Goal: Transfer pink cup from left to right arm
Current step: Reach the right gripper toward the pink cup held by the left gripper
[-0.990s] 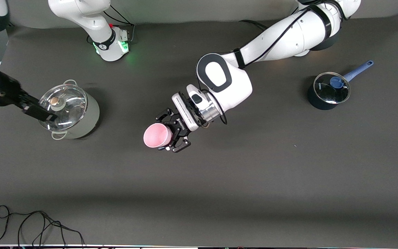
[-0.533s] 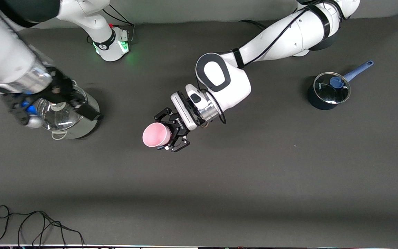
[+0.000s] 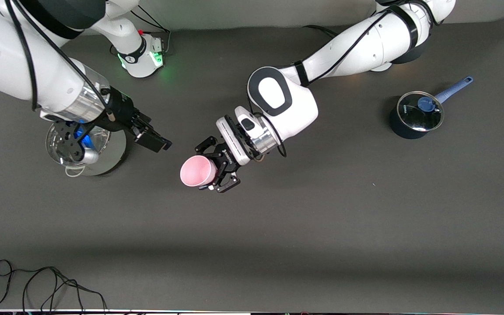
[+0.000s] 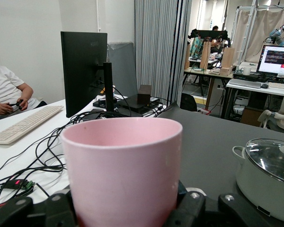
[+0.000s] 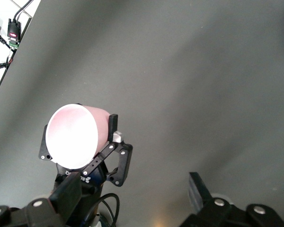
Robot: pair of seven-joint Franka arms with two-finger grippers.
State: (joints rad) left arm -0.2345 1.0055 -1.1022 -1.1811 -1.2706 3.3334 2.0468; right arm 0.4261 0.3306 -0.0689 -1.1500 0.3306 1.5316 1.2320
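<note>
Pink plastic tumbler [image 3: 197, 171] pinched on side in left linkage-finger gripper [image 3: 217, 168], aloft over mid-table. Right block-finger gripper [image 3: 152, 138] spread, just beside, over table by cream-white lidded pot [image 3: 103, 158]. Risks — fingers clash; early release drops cup.

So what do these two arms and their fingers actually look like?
Both arms are glossy white with rounded joints, dark bands and thin black cables along them. The left arm has a black-ringed white oval cap, a boxy white wrist and a left gripper of skeletal black linkage fingers. The right arm has a silver wrist collar, a blue glow beneath, and a compact black right gripper with blocky fingers.
</note>
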